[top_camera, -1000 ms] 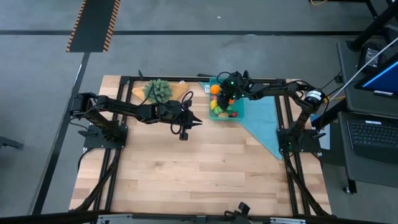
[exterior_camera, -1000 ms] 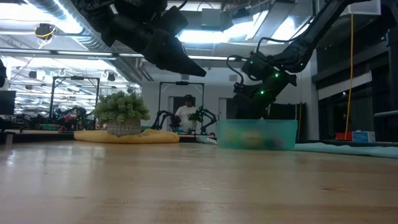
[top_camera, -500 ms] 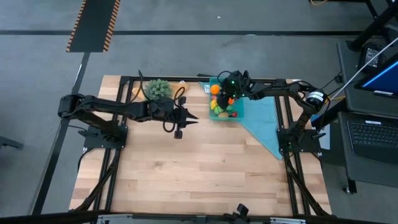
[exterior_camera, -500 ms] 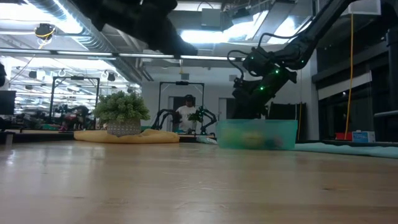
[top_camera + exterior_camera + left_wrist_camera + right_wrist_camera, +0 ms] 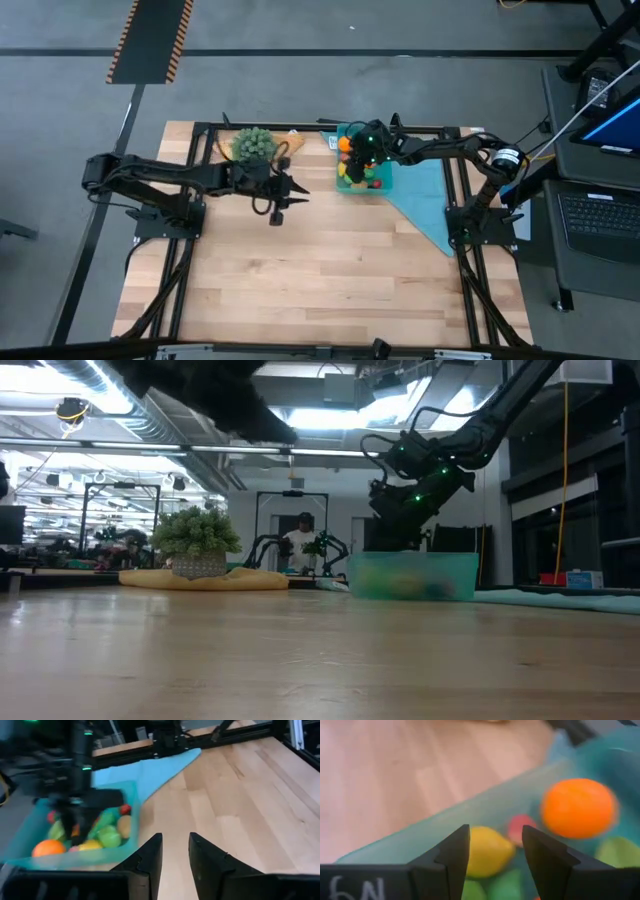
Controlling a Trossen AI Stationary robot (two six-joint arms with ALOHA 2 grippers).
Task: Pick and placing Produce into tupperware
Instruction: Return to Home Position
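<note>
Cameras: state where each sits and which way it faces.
High view: overhead, straight down on the light wooden table; left arm, right arm show.
Low view: tabletop height, level across toward the room; arms above.
Left wrist: past its open jaws toward the translucent teal rectangular plastic box.
Right wrist: close over that box, open jaws.
All share the box.

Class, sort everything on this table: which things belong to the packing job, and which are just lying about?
Belong to the job:
produce, piled in the tupperware
right gripper, jaws open, above that box
left gripper, jaws open, over the table

Just lying about:
bushy green plant
tan cloth under it
light-blue cloth by the tupperware
</note>
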